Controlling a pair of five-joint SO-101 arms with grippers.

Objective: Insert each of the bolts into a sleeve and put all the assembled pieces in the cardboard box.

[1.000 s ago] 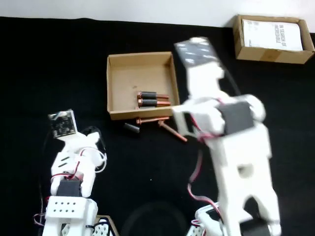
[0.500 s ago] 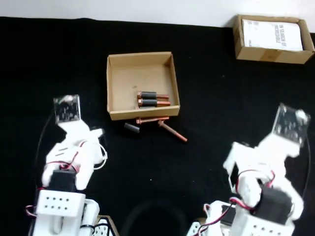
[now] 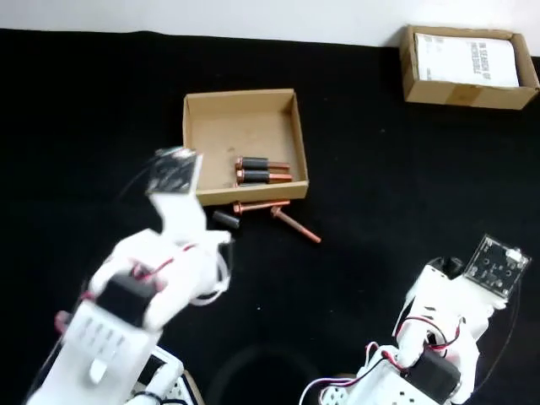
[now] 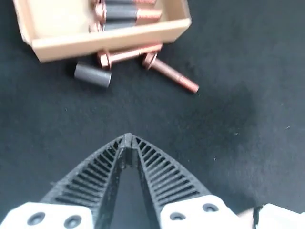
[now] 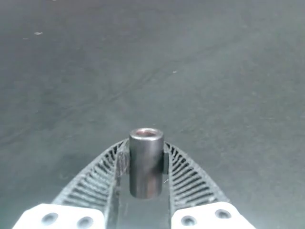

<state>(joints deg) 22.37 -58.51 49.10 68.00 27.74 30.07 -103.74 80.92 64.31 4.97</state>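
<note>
The open cardboard box (image 3: 218, 133) sits at mid-table with three assembled bolt-and-sleeve pieces (image 3: 263, 170) lying inside near its front wall. Just outside that wall lie two bare copper bolts (image 3: 260, 205) (image 3: 295, 225) and a loose dark sleeve (image 3: 225, 219). The left wrist view has the same sleeve (image 4: 93, 75) and bolts (image 4: 128, 53) (image 4: 170, 76) beyond my left gripper (image 4: 127, 141), which is shut and empty, a short way in front of them. My right gripper (image 5: 146, 144) is shut on another dark sleeve (image 5: 146, 164), held upright over bare black table at the near right.
A second cardboard box (image 3: 467, 91) with a white sheet in it stands at the far right corner. The left arm (image 3: 160, 270) stretches from the near left toward the box. The right arm (image 3: 447, 321) is folded at the near right edge.
The right arm drew back from beside the box to the near right corner. The left arm swung forward from the near left toward the box's front.
</note>
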